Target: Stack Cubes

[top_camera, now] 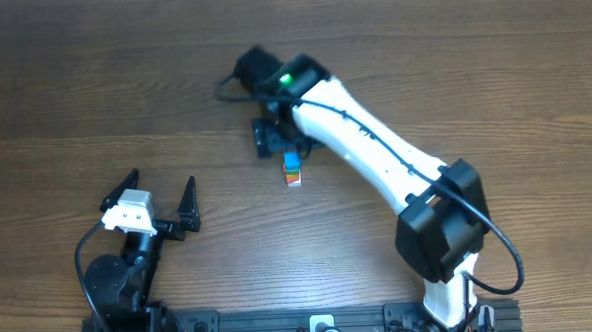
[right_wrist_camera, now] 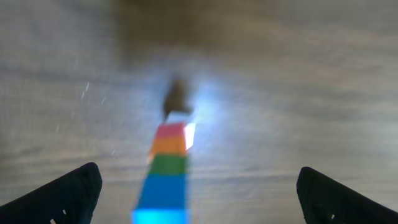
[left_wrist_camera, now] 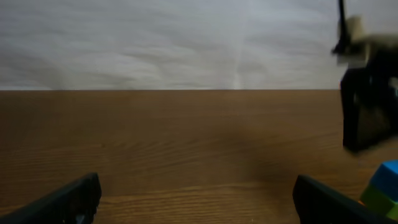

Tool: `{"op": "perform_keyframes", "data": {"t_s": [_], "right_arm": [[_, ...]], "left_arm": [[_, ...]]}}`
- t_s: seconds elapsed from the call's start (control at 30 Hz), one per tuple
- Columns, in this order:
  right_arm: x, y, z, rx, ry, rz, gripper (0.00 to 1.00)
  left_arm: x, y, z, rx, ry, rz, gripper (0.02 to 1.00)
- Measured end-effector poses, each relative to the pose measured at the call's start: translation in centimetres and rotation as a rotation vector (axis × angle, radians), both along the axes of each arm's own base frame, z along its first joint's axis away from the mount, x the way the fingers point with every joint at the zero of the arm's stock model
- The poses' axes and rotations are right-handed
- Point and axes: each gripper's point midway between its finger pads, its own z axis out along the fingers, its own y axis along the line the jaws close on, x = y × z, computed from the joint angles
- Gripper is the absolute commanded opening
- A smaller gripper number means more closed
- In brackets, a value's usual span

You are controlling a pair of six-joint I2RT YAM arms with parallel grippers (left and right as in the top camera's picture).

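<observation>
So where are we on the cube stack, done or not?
Mostly done: the tower of small coloured cubes stands on the wooden table, blue on top, then green, orange, red; below that is too blurred to tell. In hand: nothing; the right arm's jaws stand open above the tower, the left arm's jaws open well away from it. Left: probably just backing the right arm away without nudging the tower.

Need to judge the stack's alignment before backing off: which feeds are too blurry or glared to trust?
Right wrist view: the cube stack is soft and smeared, with a bright glare patch on the table around its base. Left wrist view: the stack sits at the frame edge, out of focus. Top view: sharp and evenly lit, probably the best for alignment.
</observation>
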Motion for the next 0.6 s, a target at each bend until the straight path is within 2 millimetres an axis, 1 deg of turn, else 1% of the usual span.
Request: {"op": "perform_keyframes", "data": {"t_s": [0.1,0.17,0.27,0.3,0.37,0.4,0.47,0.6], "right_arm": [[2.8,-3.5,2.1,0.007,-0.063,-0.045,0.993],[4.7,-7.4,4.1,-0.001,-0.121,-0.101,0.993],[5.9,-12.4,6.8,-0.031,-0.198,-0.171,0.993],[6.1,-14.1,8.0,-0.047,-0.240,-0.193,0.991],[5.9,-15.8,9.8,-0.070,-0.309,-0.203,0.993],[5.5,-16.3,10.8,-0.079,-0.346,-0.197,0.993],[4.4,-16.7,12.6,-0.080,-0.437,-0.171,0.993],[2.2,-16.9,14.7,-0.057,-0.593,-0.127,0.993]], "left_arm": [[0.0,0.0,0.0,0.000,0.000,0.000,1.000],[0.0,0.0,0.0,0.000,0.000,0.000,1.000],[0.0,0.0,0.0,0.000,0.000,0.000,1.000],[0.0,0.0,0.0,0.000,0.000,0.000,1.000],[0.0,0.0,0.0,0.000,0.000,0.000,1.000],[0.0,0.0,0.0,0.000,0.000,0.000,1.000],[0.0,0.0,0.0,0.000,0.000,0.000,0.998],[0.0,0.0,0.0,0.000,0.000,0.000,1.000]]}}
